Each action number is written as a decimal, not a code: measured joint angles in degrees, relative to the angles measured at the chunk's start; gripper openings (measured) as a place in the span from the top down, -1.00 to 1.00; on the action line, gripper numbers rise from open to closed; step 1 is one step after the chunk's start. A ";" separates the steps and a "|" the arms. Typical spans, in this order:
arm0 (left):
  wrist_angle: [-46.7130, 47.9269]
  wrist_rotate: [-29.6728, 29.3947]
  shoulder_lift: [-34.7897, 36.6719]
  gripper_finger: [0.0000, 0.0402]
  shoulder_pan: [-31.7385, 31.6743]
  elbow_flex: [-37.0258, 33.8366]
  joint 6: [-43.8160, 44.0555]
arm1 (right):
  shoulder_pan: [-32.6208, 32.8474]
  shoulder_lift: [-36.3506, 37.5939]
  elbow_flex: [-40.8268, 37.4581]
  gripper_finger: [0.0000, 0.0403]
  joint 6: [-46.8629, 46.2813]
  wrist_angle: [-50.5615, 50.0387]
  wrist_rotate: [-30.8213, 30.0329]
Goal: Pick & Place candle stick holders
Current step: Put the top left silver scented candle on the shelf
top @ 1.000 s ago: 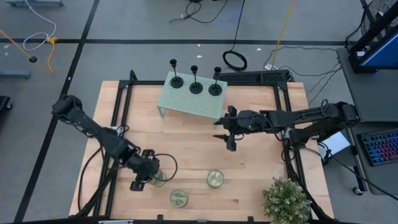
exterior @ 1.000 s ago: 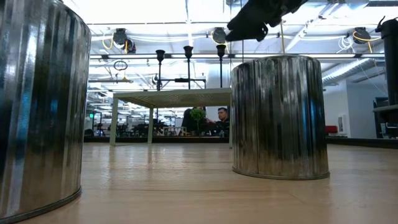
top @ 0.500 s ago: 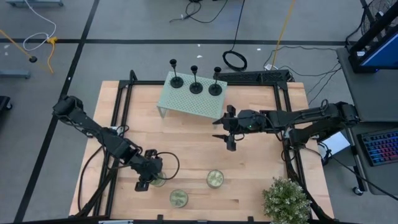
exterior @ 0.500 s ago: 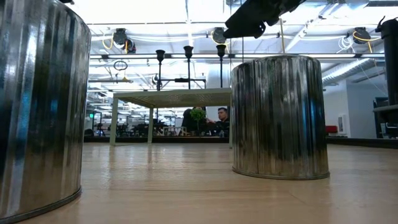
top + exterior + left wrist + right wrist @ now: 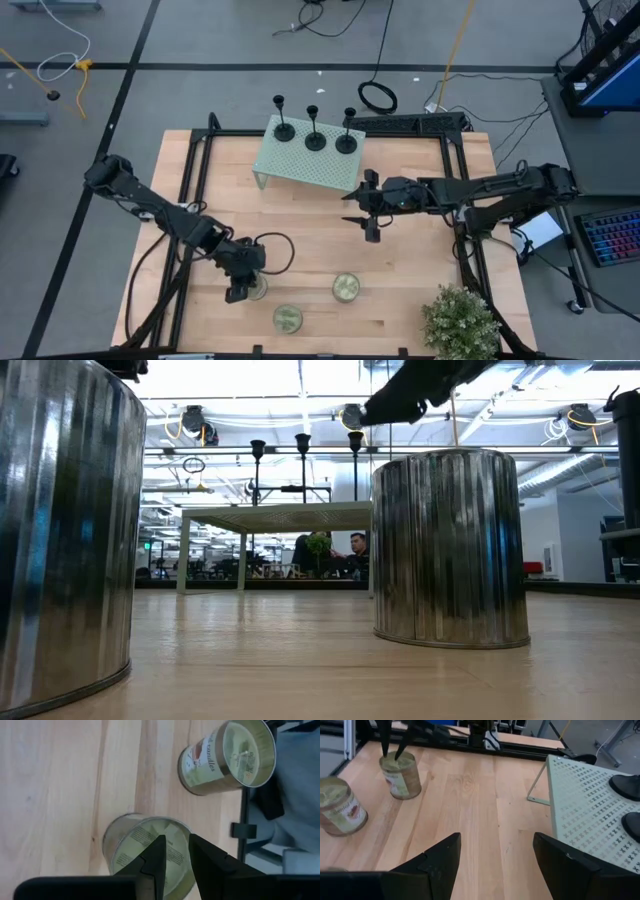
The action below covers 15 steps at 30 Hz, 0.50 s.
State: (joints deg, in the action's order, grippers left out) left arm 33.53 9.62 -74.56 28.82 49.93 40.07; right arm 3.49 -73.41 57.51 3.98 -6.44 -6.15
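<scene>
Three candle stick holders [image 5: 314, 133] atop stand [image 5: 305, 162]

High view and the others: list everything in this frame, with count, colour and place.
Holders: three, black, in a row on the stand.
Stand: one, pale green perforated, far side of the table.
Candle tins: three, metal with pale green wax, near edge.
Plant: one, green, near right corner.
Person: one, seated in the room behind.
Left gripper: over the leftmost tin, fingers narrowly apart.
Right gripper: open, mid-table, beside the stand.

Three black candle stick holders [image 5: 313, 128], upright in a row on the pale perforated stand [image 5: 300, 165].
</scene>
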 joint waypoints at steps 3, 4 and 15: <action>0.99 1.53 0.00 0.56 -1.02 0.00 -0.54 | 0.00 -0.02 -2.75 -0.20 0.38 2.96 0.02; 1.37 1.49 0.00 0.56 -1.48 0.00 -0.57 | 0.00 -0.02 -3.83 -0.20 0.39 4.39 0.02; 3.62 4.17 0.00 0.56 -6.64 0.00 -3.70 | 0.02 -0.02 -8.26 -0.20 -0.13 12.34 0.51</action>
State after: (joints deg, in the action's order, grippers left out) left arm 37.15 13.79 -74.56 22.18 49.93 36.38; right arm 3.51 -73.43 49.25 3.85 5.90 -5.65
